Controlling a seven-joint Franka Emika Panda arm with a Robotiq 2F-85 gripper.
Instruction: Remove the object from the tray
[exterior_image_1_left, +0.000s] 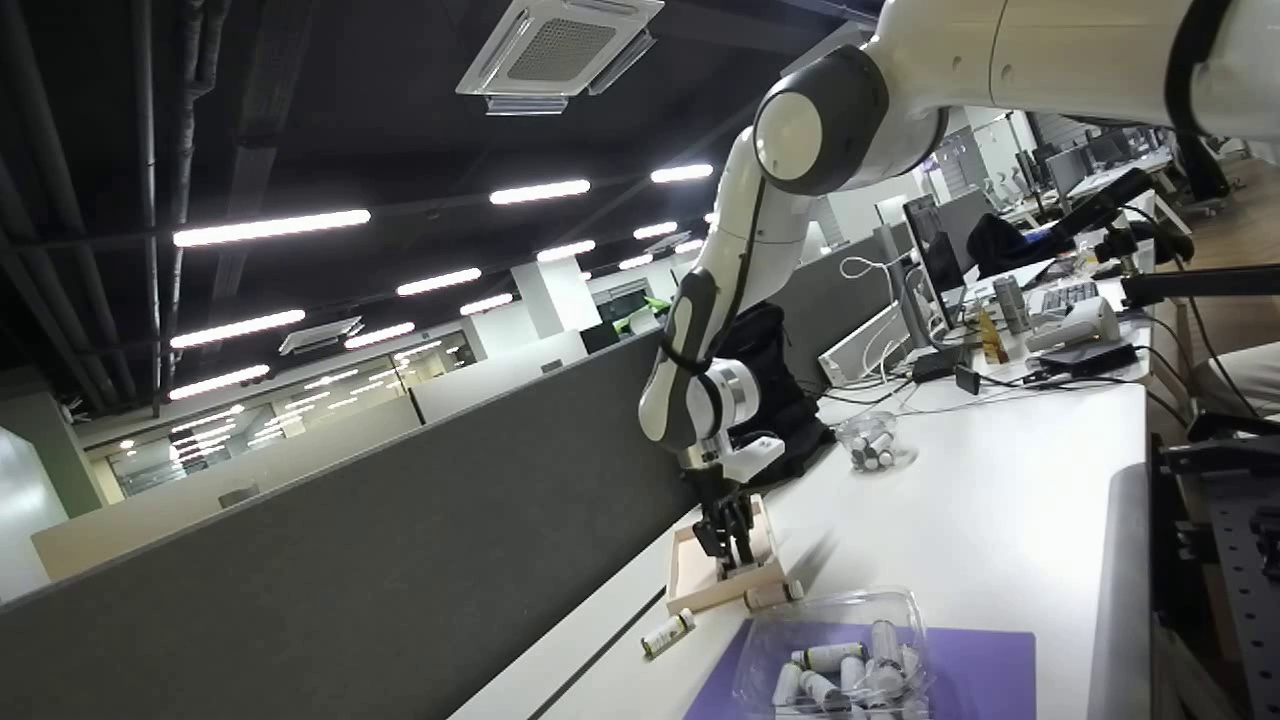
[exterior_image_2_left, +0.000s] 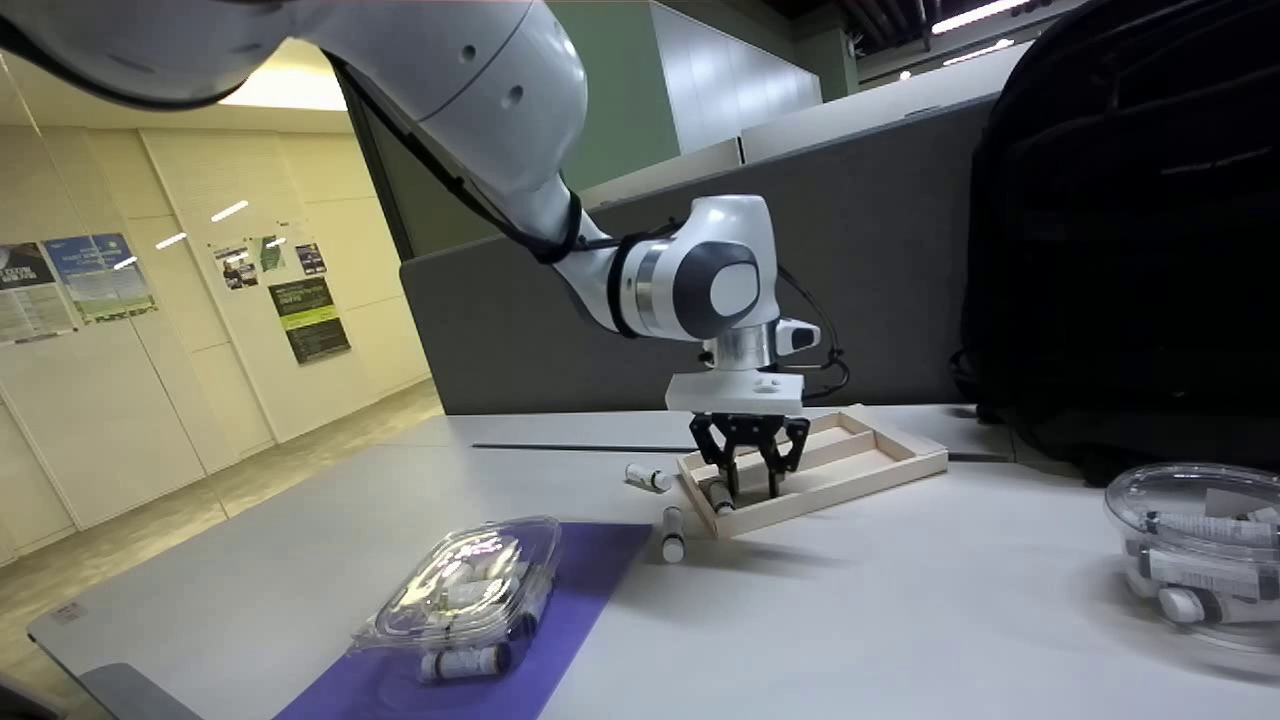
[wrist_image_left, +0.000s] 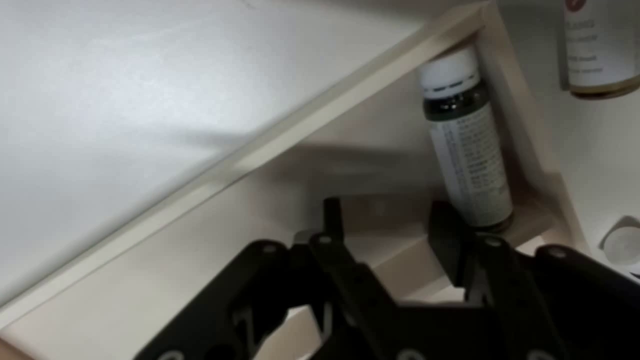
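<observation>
grasp seemingly pending, the gripper, jaws apart and empty, should shift to straddle the bottle inside one end of the tray.

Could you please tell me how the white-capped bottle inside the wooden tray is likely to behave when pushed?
The bottle would probably roll, being round and lying on its side, though the tray wall close beside it would likely stop it that way. Its dark, shiny neck suggests glass or hard plastic, so it should stay stiff.
</observation>
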